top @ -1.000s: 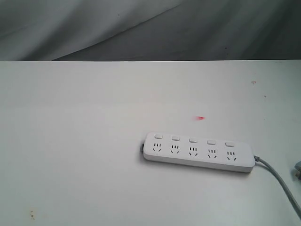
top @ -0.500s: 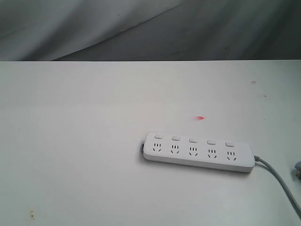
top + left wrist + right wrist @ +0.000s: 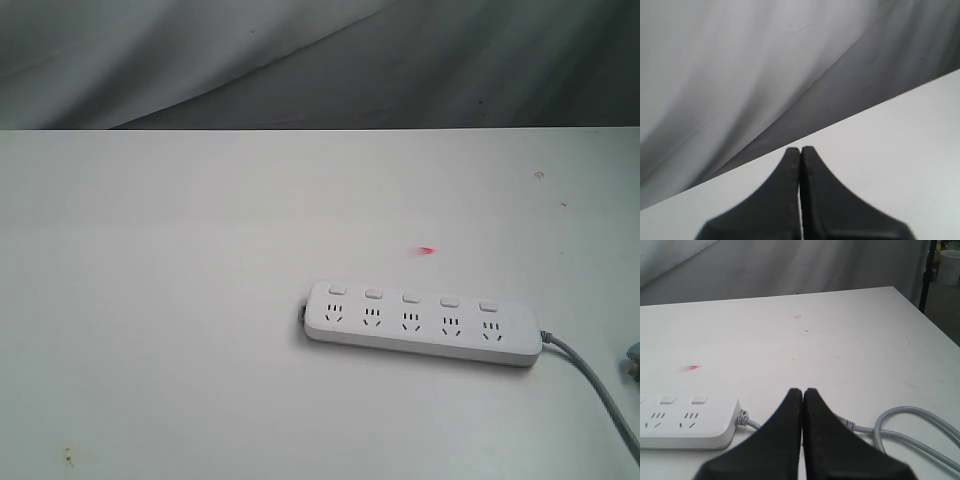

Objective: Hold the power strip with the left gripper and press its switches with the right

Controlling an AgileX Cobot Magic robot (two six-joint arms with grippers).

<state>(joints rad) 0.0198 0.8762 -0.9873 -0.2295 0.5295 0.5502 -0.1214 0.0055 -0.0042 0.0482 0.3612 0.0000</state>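
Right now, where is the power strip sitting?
In the exterior view the power strip lies flat on the white table, lower right of centre, just below a small red mark, its grey cable trailing right.

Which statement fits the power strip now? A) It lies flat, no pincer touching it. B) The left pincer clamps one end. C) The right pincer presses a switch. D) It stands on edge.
A: the power strip lies flat on the table, sockets up, and the exterior view shows no pincer on it.
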